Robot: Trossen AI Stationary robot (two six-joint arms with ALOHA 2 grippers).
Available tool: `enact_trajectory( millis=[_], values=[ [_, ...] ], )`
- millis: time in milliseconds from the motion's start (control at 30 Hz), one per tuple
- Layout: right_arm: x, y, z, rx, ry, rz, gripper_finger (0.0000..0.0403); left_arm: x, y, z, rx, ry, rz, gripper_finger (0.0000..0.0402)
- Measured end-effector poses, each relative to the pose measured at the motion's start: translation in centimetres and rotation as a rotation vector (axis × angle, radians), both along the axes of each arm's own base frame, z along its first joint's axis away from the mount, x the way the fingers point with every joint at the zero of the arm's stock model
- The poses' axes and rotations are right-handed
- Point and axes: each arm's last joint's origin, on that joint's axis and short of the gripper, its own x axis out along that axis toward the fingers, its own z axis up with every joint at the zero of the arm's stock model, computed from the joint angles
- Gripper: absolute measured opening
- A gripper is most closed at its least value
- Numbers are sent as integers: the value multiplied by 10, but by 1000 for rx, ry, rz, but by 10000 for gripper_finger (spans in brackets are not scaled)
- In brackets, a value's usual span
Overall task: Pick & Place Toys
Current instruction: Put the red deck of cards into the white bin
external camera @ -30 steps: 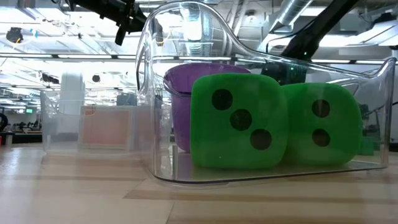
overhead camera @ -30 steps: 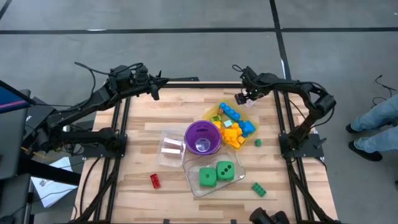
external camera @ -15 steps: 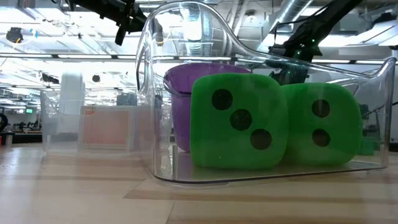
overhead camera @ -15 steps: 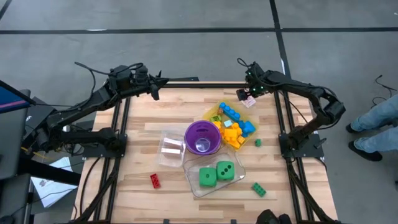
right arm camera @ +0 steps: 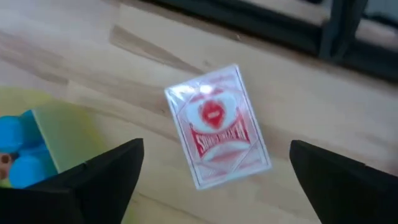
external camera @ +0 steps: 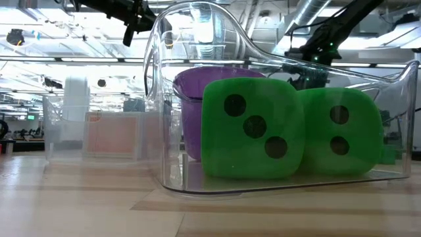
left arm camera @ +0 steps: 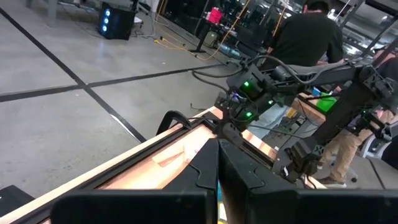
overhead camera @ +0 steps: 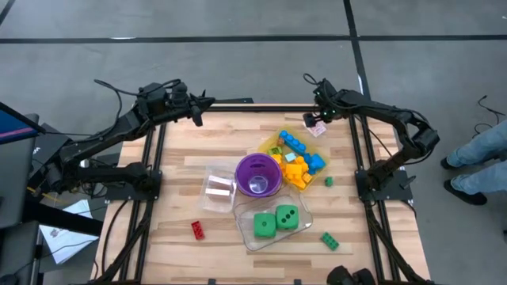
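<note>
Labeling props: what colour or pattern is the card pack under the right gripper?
Red and white ornate card-back pattern on the card pack; right wrist view shows it best.

In the low view we see the purple round cup [external camera: 197,99] only in part, since the nearer green black-dotted die [external camera: 253,128] in the clear plastic tub [external camera: 164,131] covers its lower right, and that die also overlaps the left side of the second green die [external camera: 342,131]. In the right wrist view the blue plastic bricks [right arm camera: 15,155] on the yellow translucent tray [right arm camera: 62,127] are cut off by the picture's edge, and the print on the red-and-white card pack [right arm camera: 217,126] is too blurred for us to read. In the high view the small pieces in the heap of blue, yellow and orange bricks [overhead camera: 297,162] are too small for us to tell apart.
</note>
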Motion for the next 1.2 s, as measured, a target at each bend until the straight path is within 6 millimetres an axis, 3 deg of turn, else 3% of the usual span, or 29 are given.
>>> enact_trajectory(
  millis=[233, 633, 1200],
  values=[
    [4, -8, 1, -91, -5, 103, 383, 3, -4, 0, 0, 0, -24, 1],
    [11, -18, -51, 62, 143, 189, 398, 5, -8, 0, -28, -13, -42, 1],
    [13, -24, -62, 62, 136, 268, 398, 6, -8, 1, -79, -56, -34, 1]
  ],
)
